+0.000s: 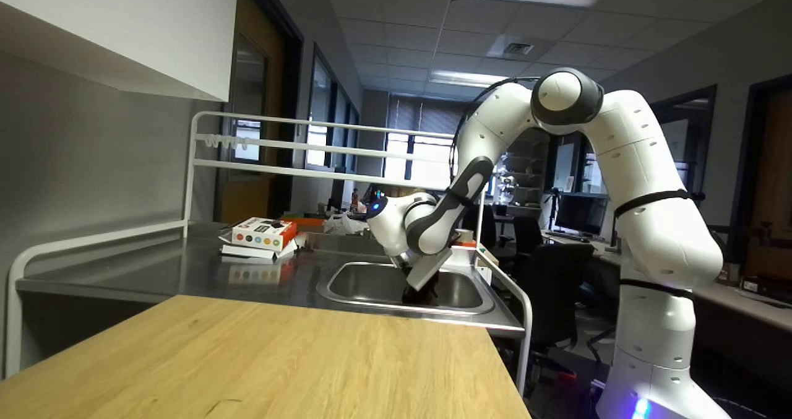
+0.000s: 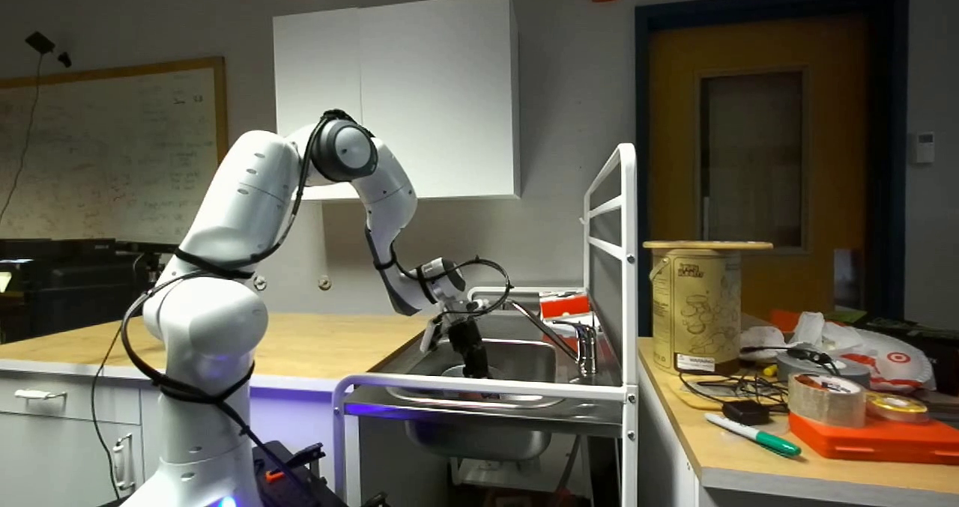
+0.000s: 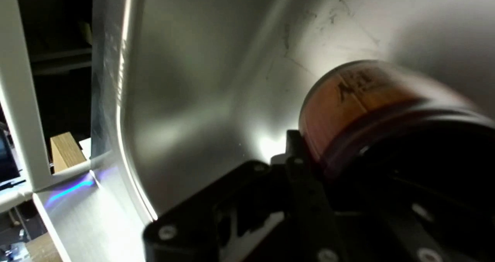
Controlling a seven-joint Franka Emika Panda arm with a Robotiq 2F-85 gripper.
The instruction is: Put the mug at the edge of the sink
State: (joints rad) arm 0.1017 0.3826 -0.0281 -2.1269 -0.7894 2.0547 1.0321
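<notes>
In the wrist view the mug point(image 3: 359, 103), orange-red with a dark mouth, is seen inside the sink point(image 3: 185, 80), apart from the rim point(image 3: 120, 88) shown at the left. The tool point(image 2: 475, 365) is held down in the sink in both exterior views. 1 black finger point(image 3: 297, 149) is set against the mug's outer wall; the mouth is too dark for a 2nd to be made out, so whether the mug is gripped cannot be told. A red-and-white box point(image 1: 263, 233) is borne by the metal surface point(image 1: 136, 270) beside the sink.
</notes>
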